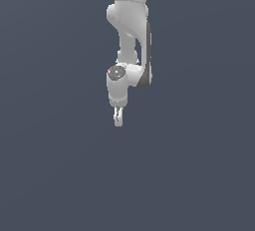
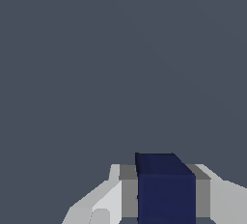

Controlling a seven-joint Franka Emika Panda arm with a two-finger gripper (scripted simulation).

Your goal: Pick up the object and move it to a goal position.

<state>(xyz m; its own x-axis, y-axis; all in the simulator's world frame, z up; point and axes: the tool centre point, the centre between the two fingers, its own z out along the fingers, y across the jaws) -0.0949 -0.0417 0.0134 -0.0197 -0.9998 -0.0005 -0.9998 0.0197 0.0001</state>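
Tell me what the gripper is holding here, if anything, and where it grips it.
The gripper holds the small dark blue block, with a grey finger pad pressed against each of two opposite side faces. In the exterior view the block cannot be made out.

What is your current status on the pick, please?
Pincer shut on navy block. Block between grey pads. Nothing in the way.

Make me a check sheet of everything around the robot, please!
Surface: plain dark grey-blue ground, bare where visible.
Job's things: navy-blue block sits between the end effector's fingers in the wrist view; it cannot be made out in the exterior view.
Clutter: nothing seen.
Grippers: end effector points down, its grey pads against both sides of the block.
Cables: nothing seen.
Surroundings: white Panda arm enters from the exterior view's top; no goal marker visible.
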